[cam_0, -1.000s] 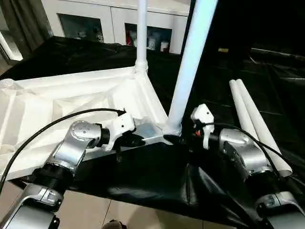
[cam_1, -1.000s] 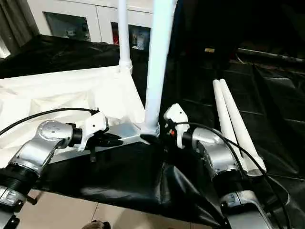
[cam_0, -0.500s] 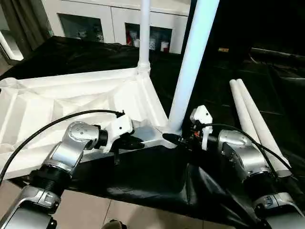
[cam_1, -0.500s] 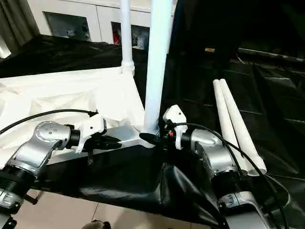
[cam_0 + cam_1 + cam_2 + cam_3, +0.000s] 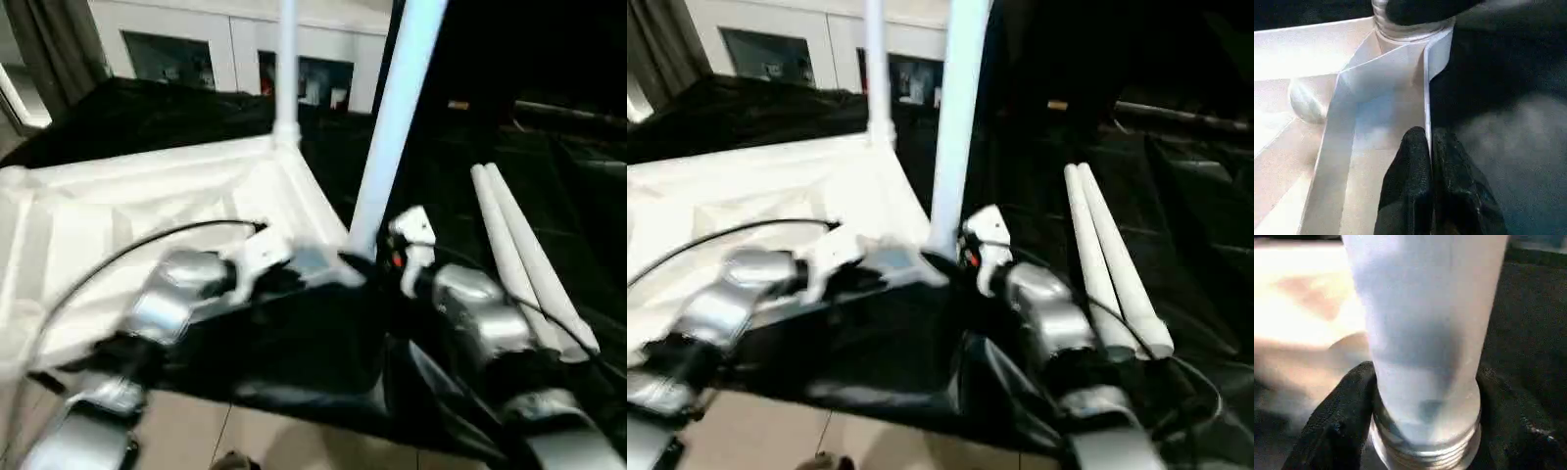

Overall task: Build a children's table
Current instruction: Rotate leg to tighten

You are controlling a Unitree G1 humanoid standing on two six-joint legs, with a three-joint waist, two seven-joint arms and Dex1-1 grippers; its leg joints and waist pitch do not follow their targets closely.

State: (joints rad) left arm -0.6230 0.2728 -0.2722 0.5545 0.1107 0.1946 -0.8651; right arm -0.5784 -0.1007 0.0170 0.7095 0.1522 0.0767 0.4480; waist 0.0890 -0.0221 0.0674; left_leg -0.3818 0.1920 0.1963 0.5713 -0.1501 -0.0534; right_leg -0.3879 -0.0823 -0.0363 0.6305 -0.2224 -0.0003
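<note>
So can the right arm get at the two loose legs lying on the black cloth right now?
Probably not yet. The right end effector is closed around the near upright leg at its socket. The loose legs lie unobstructed beside that forearm, so once it lets go, likely yes.

1. A black sheet [image 5: 147, 117] covers the work surface.
2. The white table top [image 5: 118, 206] lies on it, underside up.
3. Two loose white legs [image 5: 529, 259] lie side by side to the right.

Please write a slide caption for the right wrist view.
Right gripper fingers close around the base of the upright white table leg at its threaded collar.
</note>
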